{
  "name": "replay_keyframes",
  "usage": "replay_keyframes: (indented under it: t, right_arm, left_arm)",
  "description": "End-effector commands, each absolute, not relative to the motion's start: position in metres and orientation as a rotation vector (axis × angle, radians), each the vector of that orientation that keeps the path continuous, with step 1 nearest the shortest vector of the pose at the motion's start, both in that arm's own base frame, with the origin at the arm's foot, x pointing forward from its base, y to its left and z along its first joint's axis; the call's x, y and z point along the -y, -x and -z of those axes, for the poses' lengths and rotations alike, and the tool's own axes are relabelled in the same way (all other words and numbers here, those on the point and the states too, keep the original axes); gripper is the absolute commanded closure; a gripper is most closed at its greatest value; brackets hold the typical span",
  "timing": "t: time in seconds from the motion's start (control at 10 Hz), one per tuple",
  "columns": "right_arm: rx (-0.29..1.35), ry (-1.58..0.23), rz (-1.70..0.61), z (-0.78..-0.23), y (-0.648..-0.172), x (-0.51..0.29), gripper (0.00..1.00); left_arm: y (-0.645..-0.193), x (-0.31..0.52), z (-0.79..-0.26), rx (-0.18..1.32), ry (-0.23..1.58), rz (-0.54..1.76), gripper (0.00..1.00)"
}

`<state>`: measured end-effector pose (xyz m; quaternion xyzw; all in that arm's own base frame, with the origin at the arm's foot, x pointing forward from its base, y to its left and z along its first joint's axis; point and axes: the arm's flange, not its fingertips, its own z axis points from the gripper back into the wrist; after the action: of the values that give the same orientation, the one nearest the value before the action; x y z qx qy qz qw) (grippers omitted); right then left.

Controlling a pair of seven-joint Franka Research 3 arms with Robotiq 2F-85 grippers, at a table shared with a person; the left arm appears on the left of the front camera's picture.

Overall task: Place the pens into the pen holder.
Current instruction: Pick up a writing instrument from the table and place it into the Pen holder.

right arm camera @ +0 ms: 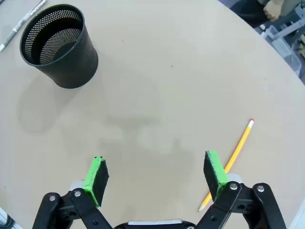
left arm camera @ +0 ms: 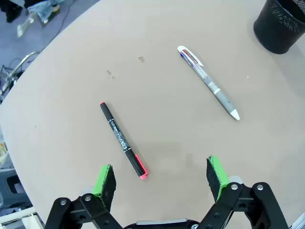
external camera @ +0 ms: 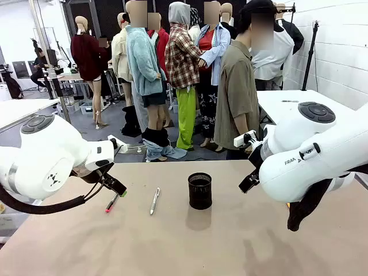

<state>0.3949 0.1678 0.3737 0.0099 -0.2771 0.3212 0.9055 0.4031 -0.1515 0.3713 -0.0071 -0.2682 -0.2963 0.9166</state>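
The black mesh pen holder (external camera: 199, 191) stands upright mid-table, empty as seen from the right wrist (right arm camera: 57, 45). To its left lie two pens: a silver-white one (external camera: 154, 201) (left arm camera: 208, 82) and a dark one with a pink-red end (external camera: 111, 203) (left arm camera: 123, 140). My left gripper (external camera: 118, 188) (left arm camera: 162, 179) hovers open just above the dark pen, whose pink end lies between the green pads (left arm camera: 105, 183). My right gripper (external camera: 248, 183) (right arm camera: 155, 179) hangs open right of the holder, above bare table. An orange pencil-like pen (right arm camera: 233, 155) lies by its right pad (right arm camera: 215, 172).
The tan table (external camera: 190, 247) is bare in front of the holder. A person (external camera: 236, 98) stands at the far edge turned side-on. The silver-white pen's end (right arm camera: 21, 21) shows beyond the holder in the right wrist view.
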Motion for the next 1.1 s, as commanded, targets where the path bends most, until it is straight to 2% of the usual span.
replay_keyframes:
  t: [0.0,0.8,1.0]
  right_arm:
    - [0.572,-0.020,-0.663,-0.374,-0.395,-0.168,0.00]
    - [0.572,-0.020,-0.664,-0.374,-0.395,-0.168,0.00]
    - [0.544,0.060,-0.519,-0.395,-0.415,-0.141,0.00]
  left_arm:
    - [-0.403,0.151,-0.371,0.552,0.015,0.610,0.00]
    - [-0.403,0.151,-0.371,0.552,0.015,0.610,0.00]
    - [-0.403,0.151,-0.371,0.552,0.015,0.610,0.00]
